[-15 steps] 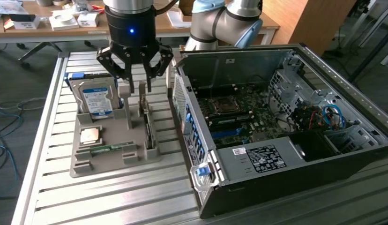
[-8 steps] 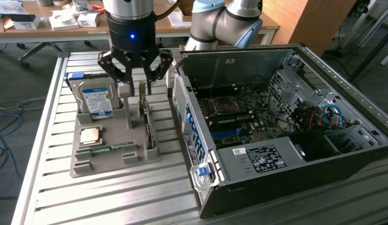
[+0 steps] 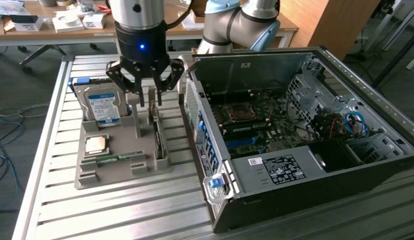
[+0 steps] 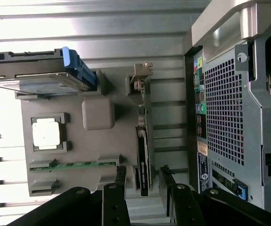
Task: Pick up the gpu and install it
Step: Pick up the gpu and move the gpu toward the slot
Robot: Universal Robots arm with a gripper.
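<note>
Gpu [image 4: 144, 160] (upright in tray [image 4: 98, 146]) — spread hand [image 4: 142, 169] straddles it.

The arm [image 3: 137, 20] stood upright with its wrist pointing straight down, and its grey-and-blue joints folded behind it toward the exterior view's right. The tool [image 3: 148, 99] [image 4: 142, 181] hung low, its black fingers [image 4: 118, 188] spread apart.

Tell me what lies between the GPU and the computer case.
Nothing loose. In the wrist view, only the edge of the grey tray and a bare strip of slatted table separate the GPU from the computer case.
</note>
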